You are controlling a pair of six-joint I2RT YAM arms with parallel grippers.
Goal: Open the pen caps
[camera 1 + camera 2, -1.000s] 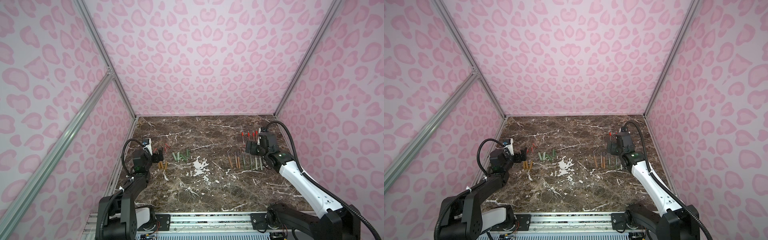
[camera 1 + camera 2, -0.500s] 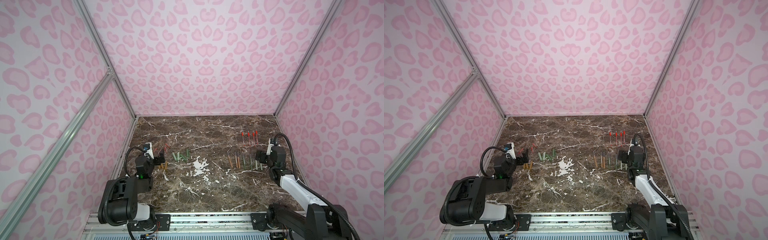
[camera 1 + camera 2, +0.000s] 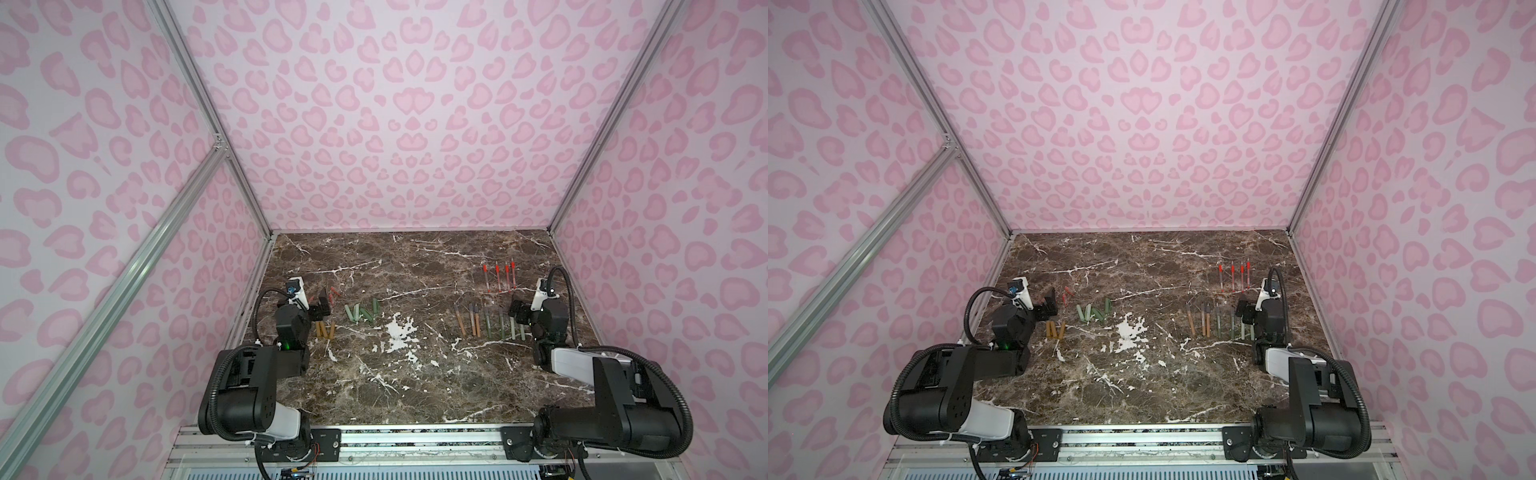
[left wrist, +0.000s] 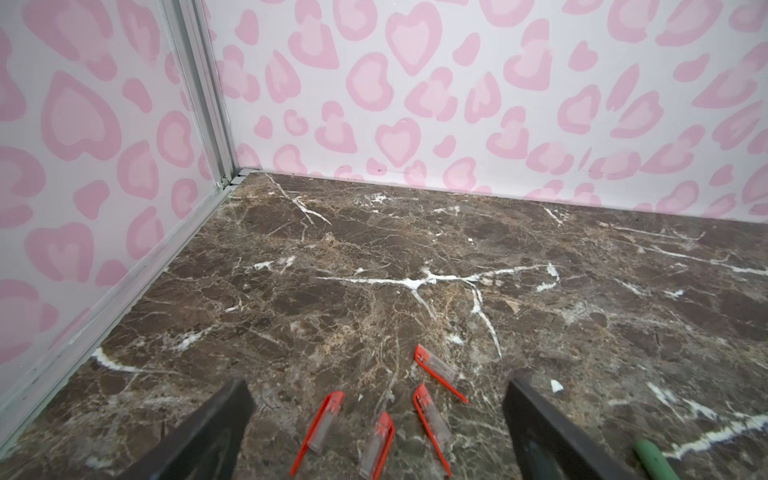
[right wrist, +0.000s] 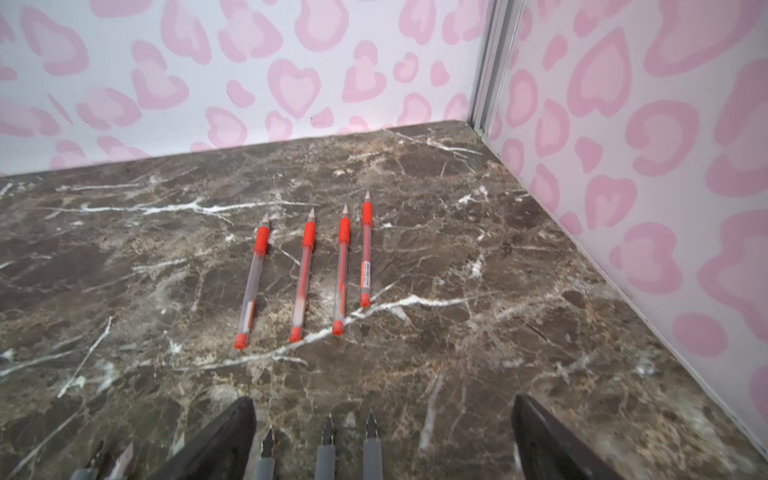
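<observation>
The frame edge cuts off a green pen cap (image 4: 653,459).

This is looking like a robotics lab test booth. Pink heart-print panels (image 3: 411,124) are closing in the upper frame on aluminium posts (image 3: 210,108), while one robot arm (image 3: 245,395) at lower left and another arm (image 3: 615,399) at lower right are sitting on a metal rail (image 3: 415,442) below a marble-look tabletop (image 3: 415,382).

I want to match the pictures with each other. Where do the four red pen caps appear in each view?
In a top view: the red pen caps lie left on the table, just ahead of the left gripper.
In a top view: red pen caps, same place.
Left wrist: close to the camera, between the open fingers.
Right wrist: not in it.
Shared landmark: the pink-heart back wall.
</observation>
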